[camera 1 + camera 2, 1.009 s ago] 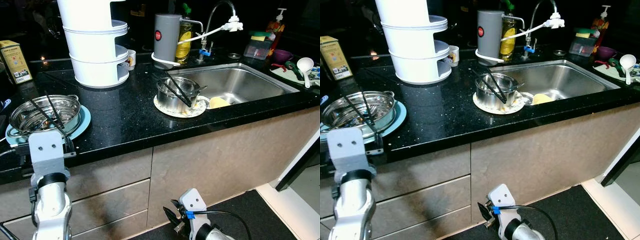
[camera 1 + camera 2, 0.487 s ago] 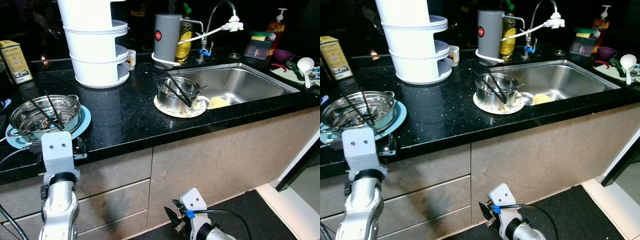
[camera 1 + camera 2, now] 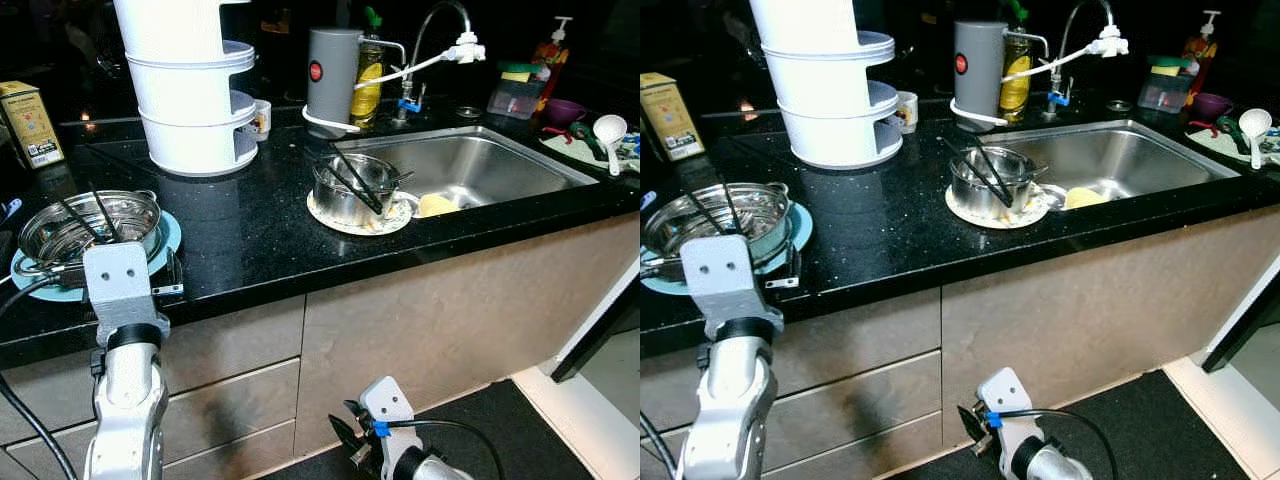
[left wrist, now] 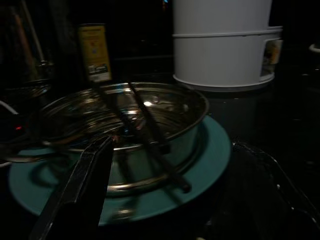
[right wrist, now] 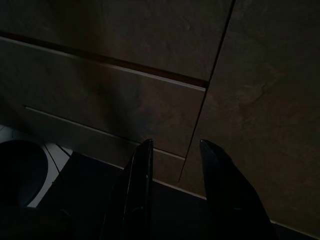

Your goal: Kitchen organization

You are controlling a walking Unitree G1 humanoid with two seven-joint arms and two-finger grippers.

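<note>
Your left gripper (image 4: 165, 200) is at the front edge of the black stone surface (image 3: 270, 230), jaws spread wide, right in front of the shiny round steel pot (image 3: 90, 225). The pot sits on a teal round plate (image 3: 168, 238) with black chopsticks (image 4: 150, 132) lying across its rim. Right gripper (image 5: 172, 165) hangs idle by the cabinet, jaws parted

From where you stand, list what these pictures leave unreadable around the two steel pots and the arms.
- Left gripper: its wrist block hides the fingers in the eye views; the left wrist view is too dark to judge the gap.
- Inside of the steel pot on the teal plate: glare and crossed chopsticks hide any contents.
- Pot by the sink: contents too small.
- Yellow box: print too small.
</note>
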